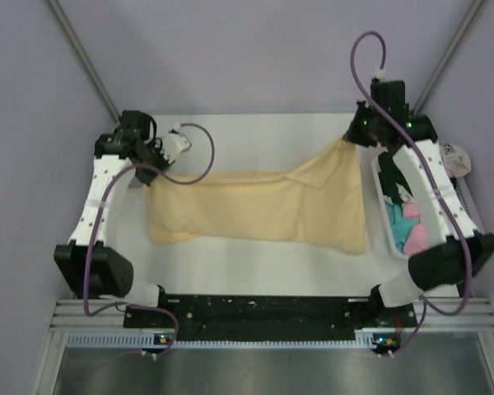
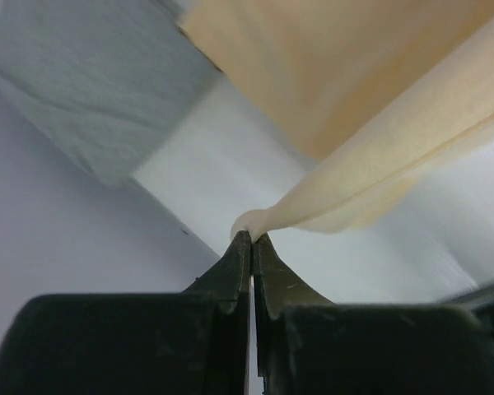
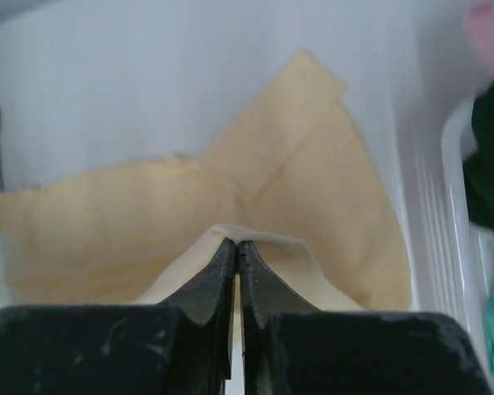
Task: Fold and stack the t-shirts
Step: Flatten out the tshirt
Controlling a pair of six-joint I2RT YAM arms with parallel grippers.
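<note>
Above the white surface (image 1: 255,267), pale yellow-peach t-shirt (image 1: 263,210) hanging stretched, left hand (image 2: 251,239) pinching its corner by the left edge, right hand (image 3: 235,244) clamping another near the far right corner

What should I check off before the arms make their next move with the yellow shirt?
1. Left tool grip: ok, shut on a bunched corner of the yellow shirt.
2. Right tool grip: ok, shut on the shirt's far right edge.
3. Shirt spread smooth: not ok, wrinkles and a diagonal fold show towards its right side.
4. Shirt clear of the basket: ok, its right edge hangs beside the rim, not over it.
5. Grey shirt out of the way: cannot tell, it shows only at the edge of the left wrist view.
</note>
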